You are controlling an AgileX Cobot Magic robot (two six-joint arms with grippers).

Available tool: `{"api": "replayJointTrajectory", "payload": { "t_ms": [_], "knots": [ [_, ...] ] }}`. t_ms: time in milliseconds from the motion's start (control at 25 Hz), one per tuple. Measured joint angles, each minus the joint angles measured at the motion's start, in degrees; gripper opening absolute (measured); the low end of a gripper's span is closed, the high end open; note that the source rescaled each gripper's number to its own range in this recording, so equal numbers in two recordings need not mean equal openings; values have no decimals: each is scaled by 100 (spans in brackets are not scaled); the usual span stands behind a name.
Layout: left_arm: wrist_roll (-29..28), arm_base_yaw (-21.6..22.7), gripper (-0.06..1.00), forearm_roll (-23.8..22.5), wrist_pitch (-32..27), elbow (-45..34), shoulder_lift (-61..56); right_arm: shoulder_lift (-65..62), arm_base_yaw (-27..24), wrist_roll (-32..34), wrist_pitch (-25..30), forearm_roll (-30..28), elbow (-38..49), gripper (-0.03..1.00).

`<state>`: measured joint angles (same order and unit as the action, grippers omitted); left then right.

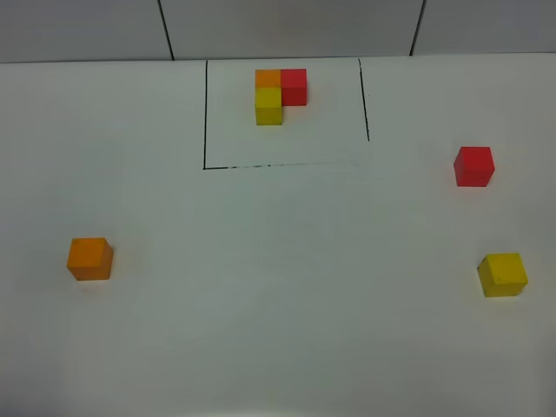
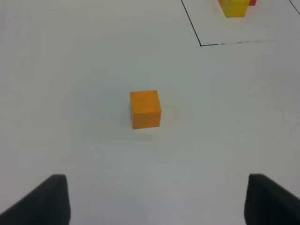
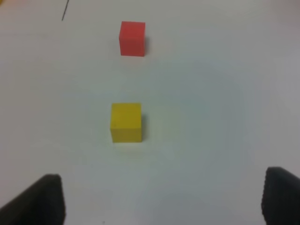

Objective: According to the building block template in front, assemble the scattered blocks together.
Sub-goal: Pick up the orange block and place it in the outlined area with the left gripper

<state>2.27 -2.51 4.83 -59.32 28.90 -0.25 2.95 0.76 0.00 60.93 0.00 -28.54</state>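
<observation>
Left tool (image 2: 155, 176) spread wide, nothing between its dark fingertips (image 2: 55, 197), held well up over the bare worktop (image 1: 287, 287) with the orange block (image 2: 146, 109) ahead of it, well apart, roughly centred on the gap. Right tool (image 3: 164, 172) also spread wide and holding nothing, fingertips clear of everything; yellow block (image 3: 126, 122) lies ahead of it, left of the gap's centre, and red block (image 3: 132, 38) sits farther out, nearly in line. In the exterior high view the orange block is alone by the worktop's left edge, toward the near-left corner. Red block is by the right edge, about mid-depth. Yellow block is also by the right edge, nearer the near-right corner, a clear gap between those two. All three loose blocks sit flat, upright, touching nothing. Thin black frame (image 1: 205, 113) is drawn at the middle of the far edge; its near line goes faint toward the right, and the right line stops short of it. Inside the frame, up against its far side and about centred, is the building block template (image 1: 280, 94): orange and red cubes side by side at the back, touching, yellow cube pressed against the near face of the orange one, L-shaped. Rest of the framed area is bare white worktop.
</observation>
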Motion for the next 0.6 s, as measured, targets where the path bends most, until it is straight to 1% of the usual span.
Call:
{"api": "replayJointTrajectory", "payload": {
  "t_ms": [600],
  "knots": [
    [0,0,71,0,0,0,0,0,0,-31,0,0,0,72]
  ]
}}
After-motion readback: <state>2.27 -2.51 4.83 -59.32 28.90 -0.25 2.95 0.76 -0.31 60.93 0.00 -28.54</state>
